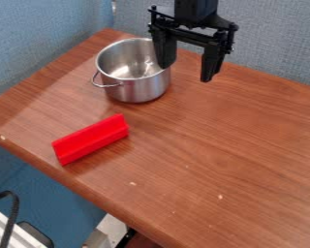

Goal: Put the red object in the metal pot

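**Open gripper above the pot's rim, red block lying alone on the table**

Nearest the camera, the wooden table [209, 165] reaches toward the lower edge of the view, its bare brown top showing a few pale specks. On it, at about eight o'clock from the table's middle, lies the red block [90, 139], flat on its broad face and slanted, its far end pointing toward two o'clock. Nothing touches it.

Farther back, at about one o'clock from the block and well apart from it, stands the metal pot [132, 71], upright, with one small loop handle showing on its left side.

Farthest back, at about two o'clock from the pot, hangs the black gripper [188, 56], pointing straight down. Its two fingers stand wide apart with clear space between them; they hold nothing. One finger [166, 50] overlaps the pot's far right rim in this view; whether it touches cannot be told.
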`<control>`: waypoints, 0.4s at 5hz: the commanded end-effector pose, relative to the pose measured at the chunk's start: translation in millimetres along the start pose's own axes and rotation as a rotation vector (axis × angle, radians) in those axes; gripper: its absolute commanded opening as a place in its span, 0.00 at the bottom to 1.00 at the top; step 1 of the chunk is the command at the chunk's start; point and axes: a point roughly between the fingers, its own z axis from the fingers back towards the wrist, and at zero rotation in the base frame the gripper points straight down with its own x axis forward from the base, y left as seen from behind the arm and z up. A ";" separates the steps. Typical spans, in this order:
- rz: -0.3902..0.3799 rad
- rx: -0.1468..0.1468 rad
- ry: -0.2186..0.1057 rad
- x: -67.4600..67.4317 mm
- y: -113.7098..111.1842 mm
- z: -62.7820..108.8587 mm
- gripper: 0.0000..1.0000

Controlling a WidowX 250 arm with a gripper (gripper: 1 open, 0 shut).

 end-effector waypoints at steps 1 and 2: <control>-0.002 -0.003 0.020 -1.5 0.3 -6.5 1.00; -0.065 0.011 0.063 -30.4 19.9 -25.4 1.00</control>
